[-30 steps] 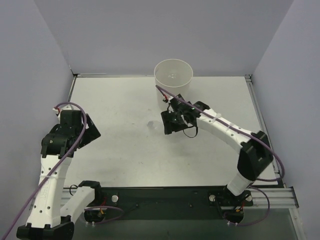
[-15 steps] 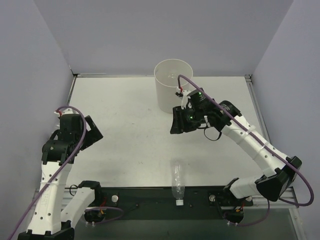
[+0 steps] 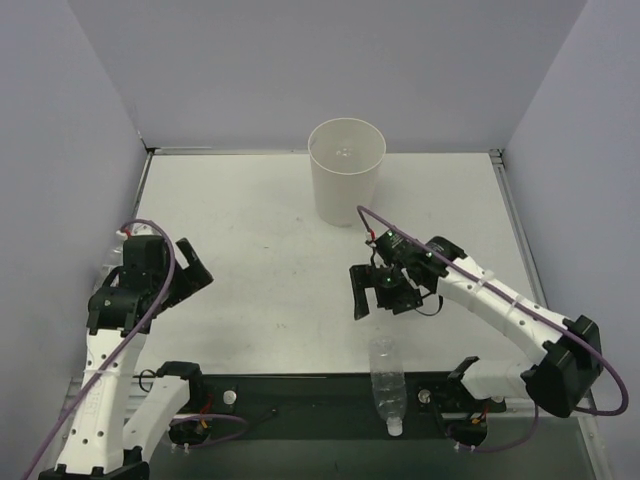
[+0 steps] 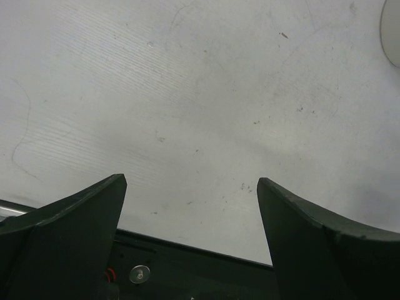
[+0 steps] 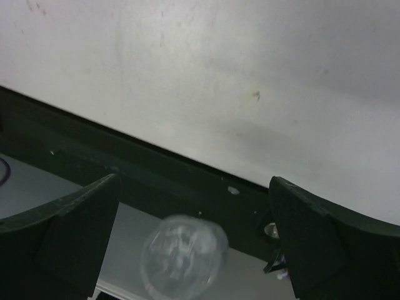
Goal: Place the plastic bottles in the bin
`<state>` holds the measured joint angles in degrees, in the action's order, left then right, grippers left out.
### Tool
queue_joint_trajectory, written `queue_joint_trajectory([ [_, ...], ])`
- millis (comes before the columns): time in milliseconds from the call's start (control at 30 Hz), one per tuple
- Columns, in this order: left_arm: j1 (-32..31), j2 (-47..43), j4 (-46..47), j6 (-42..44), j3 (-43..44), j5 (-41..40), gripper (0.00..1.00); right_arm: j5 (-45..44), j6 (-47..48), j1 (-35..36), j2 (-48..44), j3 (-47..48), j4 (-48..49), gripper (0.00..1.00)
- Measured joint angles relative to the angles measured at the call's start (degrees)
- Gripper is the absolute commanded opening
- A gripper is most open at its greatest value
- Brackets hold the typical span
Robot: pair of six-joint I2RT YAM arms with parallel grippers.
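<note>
Since one of the two bottles (image 3: pixel 385 385) in view lies across the tabletop (image 3: pixel 250 200) near edge onto the black rail (image 3: pixel 300 395), step looks like reach-to-pick. right hand (image 3: pixel 362 296) just inboard of it, spread wide, empty; next it must drop and close across the body. left hand (image 3: pixel 197 263) spread, idle by left edge. bin (image 3: pixel 345 185) upright mid far edge. No label or writing legible

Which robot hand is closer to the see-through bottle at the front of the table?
Right. The right gripper is open just past the bottle, a little toward the bin. The left gripper is open far off to the bottle's left, by the left wall.
</note>
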<state>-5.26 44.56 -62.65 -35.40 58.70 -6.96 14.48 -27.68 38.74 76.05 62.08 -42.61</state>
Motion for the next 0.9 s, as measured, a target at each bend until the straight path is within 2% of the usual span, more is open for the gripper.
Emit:
queue_joint_trajectory([
  [200, -0.07, -0.61, 0.28, -0.50, -3.96, 3.87, 0.98, -1.92, -5.73, 10.05, -6.67, -7.08, -2.95, 1.00],
  [300, -0.28, 0.15, 0.26, -0.11, -4.15, 4.57, 0.97, -3.41, -8.39, 12.92, -8.55, -8.68, -3.32, 1.00],
  [467, -0.44, 0.74, 0.26, 0.98, -4.13, 5.22, 0.97, -6.86, -14.01, 17.66, -16.63, -10.88, -5.99, 1.00],
  [567, -0.98, 0.96, 0.28, 1.11, -4.13, 5.77, 0.97, -8.52, -18.03, 20.79, -18.91, -15.61, -6.45, 1.00],
  [667, -1.20, 0.92, 0.42, 0.96, -4.22, 6.03, 0.98, -9.68, -20.06, 22.88, -15.61, -18.95, -5.75, 0.99],
  [767, -1.38, 0.90, 0.52, 0.55, -4.39, 6.10, 0.97, -12.83, -20.46, 23.19, -6.56, -18.56, -3.48, 0.91],
  [867, -1.46, 0.94, 0.55, 0.42, -4.35, 6.21, 0.97, -16.48, -20.09, 23.17, 3.37, -17.27, 0.07, 0.80],
  [900, -1.49, 0.94, 0.55, 0.44, -4.28, 6.19, 0.97, -17.33, -20.02, 23.15, 5.62, -16.96, 1.31, 0.72],
])
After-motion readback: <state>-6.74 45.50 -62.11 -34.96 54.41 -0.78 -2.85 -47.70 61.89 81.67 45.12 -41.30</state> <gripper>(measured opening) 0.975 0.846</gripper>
